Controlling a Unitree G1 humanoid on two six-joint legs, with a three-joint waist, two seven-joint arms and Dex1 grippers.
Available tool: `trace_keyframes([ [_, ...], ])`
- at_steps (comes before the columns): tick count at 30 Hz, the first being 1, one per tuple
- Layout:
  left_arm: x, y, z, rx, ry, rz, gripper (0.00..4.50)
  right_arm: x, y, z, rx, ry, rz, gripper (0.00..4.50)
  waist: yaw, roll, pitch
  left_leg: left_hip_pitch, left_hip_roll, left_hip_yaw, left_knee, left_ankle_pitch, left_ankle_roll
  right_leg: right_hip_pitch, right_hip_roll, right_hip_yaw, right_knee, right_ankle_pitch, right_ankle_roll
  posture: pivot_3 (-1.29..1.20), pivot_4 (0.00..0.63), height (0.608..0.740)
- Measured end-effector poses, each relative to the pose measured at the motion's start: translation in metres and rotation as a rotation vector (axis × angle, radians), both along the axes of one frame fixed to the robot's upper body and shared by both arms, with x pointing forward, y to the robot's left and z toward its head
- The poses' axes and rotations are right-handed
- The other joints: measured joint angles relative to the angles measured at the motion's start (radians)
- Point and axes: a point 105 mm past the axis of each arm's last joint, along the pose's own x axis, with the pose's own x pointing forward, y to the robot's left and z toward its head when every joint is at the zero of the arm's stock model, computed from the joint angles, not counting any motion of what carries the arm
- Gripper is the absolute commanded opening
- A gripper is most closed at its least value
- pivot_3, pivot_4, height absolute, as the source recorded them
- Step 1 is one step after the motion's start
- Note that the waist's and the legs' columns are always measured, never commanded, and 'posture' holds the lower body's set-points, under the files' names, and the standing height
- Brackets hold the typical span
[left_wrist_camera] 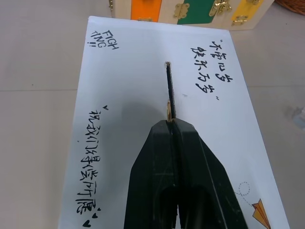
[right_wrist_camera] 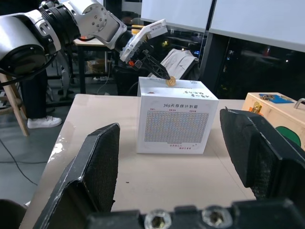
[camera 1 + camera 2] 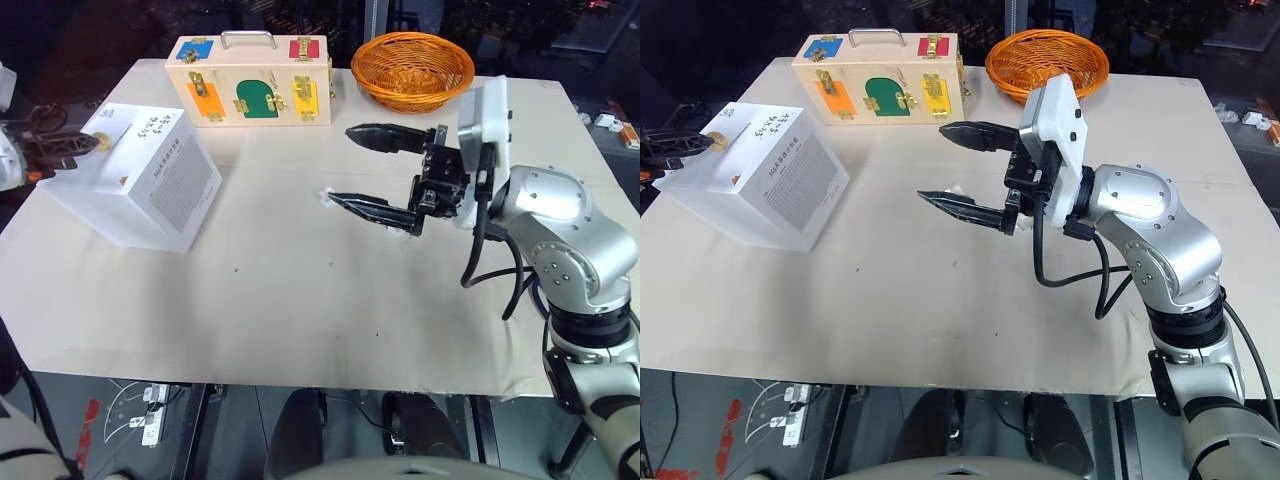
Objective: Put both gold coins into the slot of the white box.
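The white box (image 3: 150, 190) stands on the table's left part, its handwritten top face (image 1: 124, 95) cut by the dark slot (image 1: 169, 86). My left gripper (image 1: 170, 123) is shut on one gold coin (image 1: 167, 110), held edge-on right at the slot's near end. That coin (image 2: 170, 81) also shows above the box's top. My right gripper (image 3: 342, 165) hangs open over the middle of the table, pointing left, with nothing between its fingers. A tiny pale piece (image 3: 324, 196) lies by its lower fingertip; I cannot tell whether it is a coin.
A wooden case (image 3: 250, 85) with coloured doors and brass latches stands at the back of the table. An orange wicker basket (image 3: 412, 68) sits to its right. The table (image 3: 300, 310) is bare in front of the box.
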Motion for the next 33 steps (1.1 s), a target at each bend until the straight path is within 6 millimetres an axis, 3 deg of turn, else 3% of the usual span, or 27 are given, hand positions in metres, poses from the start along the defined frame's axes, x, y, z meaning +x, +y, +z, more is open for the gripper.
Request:
trace_keyframes([
  [14,0.003,-0.001,-0.006,0.024,0.017,-0.009,0.00,0.001,-0.002,-0.001,-0.013,-0.003,-0.010,3.63,-0.001,0.000,0.000,0.000,0.000,0.000,0.001,0.000,0.000,0.000,0.000,0.000,0.001,0.000,0.000,0.00,0.150,0.726],
  [18,0.006,-0.001,-0.007,0.025,-0.005,-0.004,1.65,0.001,-0.003,-0.001,-0.016,-0.003,-0.014,3.69,0.000,0.000,0.000,0.000,0.000,0.000,0.001,0.000,0.000,0.000,0.000,0.000,0.001,0.000,0.000,0.00,0.150,0.726],
  [21,0.004,-0.008,0.009,0.016,-0.085,-0.033,3.04,0.003,-0.005,-0.004,-0.025,0.007,-0.025,3.69,0.000,-0.001,0.000,-0.001,0.000,-0.001,0.001,0.000,0.000,0.000,0.000,0.000,0.000,0.000,0.000,0.00,0.150,0.726],
  [23,-0.001,-0.018,0.029,0.017,-0.165,-0.075,3.04,0.005,-0.007,-0.008,-0.031,0.021,-0.038,3.69,0.000,-0.001,0.000,-0.001,0.000,0.000,0.002,0.000,0.000,0.000,-0.001,0.000,0.000,0.000,0.000,0.00,0.150,0.726],
  [26,-0.012,-0.075,0.062,-0.021,-0.366,-0.299,3.04,0.014,-0.020,-0.019,-0.041,0.059,-0.125,3.69,0.009,-0.001,0.000,-0.002,0.000,-0.002,0.003,0.000,0.000,0.001,-0.002,-0.002,0.000,0.000,0.000,0.00,0.150,0.726],
  [28,-0.020,-0.106,0.065,-0.050,-0.403,-0.419,3.04,0.017,-0.026,-0.024,-0.029,0.076,-0.154,3.69,0.008,-0.001,0.000,-0.001,-0.001,-0.002,0.004,0.000,0.000,0.002,-0.002,-0.002,0.001,0.000,0.000,0.00,0.150,0.726],
  [30,-0.032,-0.143,0.054,-0.074,-0.427,-0.549,3.04,0.021,-0.041,-0.034,-0.026,0.109,-0.227,3.69,0.008,0.000,-0.001,0.000,-0.001,-0.001,0.004,0.000,0.000,0.003,-0.002,-0.001,0.001,0.000,0.000,0.00,0.150,0.726],
  [33,-0.045,-0.182,0.005,-0.099,-0.374,-0.636,3.04,0.024,-0.074,-0.057,-0.054,0.183,-0.373,3.69,-0.001,0.000,-0.001,0.002,0.000,0.000,0.003,0.002,-0.003,0.004,-0.001,0.002,0.001,0.001,0.000,0.00,0.150,0.726],
])
